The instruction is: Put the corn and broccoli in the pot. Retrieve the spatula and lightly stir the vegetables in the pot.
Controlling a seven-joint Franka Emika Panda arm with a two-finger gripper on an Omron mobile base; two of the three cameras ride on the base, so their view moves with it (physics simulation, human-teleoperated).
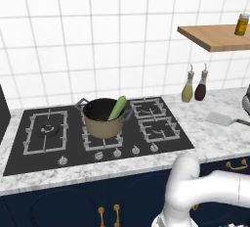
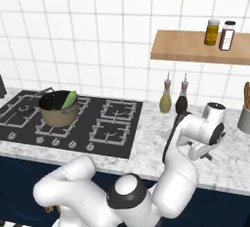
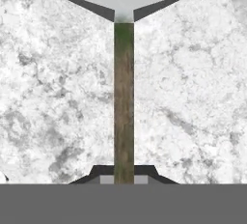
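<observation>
Marble counter (image 3: pixel 48 97) under spatula (image 3: pixel 124 97) (handle between fingers (image 3: pixel 106 172))

glossy white rounded arm (image 2: pixel 180 172) segments, dark joint bands, two small dark fingers (image 3: pixel 103 172).

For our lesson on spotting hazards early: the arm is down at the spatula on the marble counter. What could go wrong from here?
1. The fingers straddle the thin dark handle of the pale grey flat spatula at its far end, so the blade may droop or twist when lifted.
2. The light-green husked corn leans out over the rim of the tan round pot; stirring could knock it out.
</observation>
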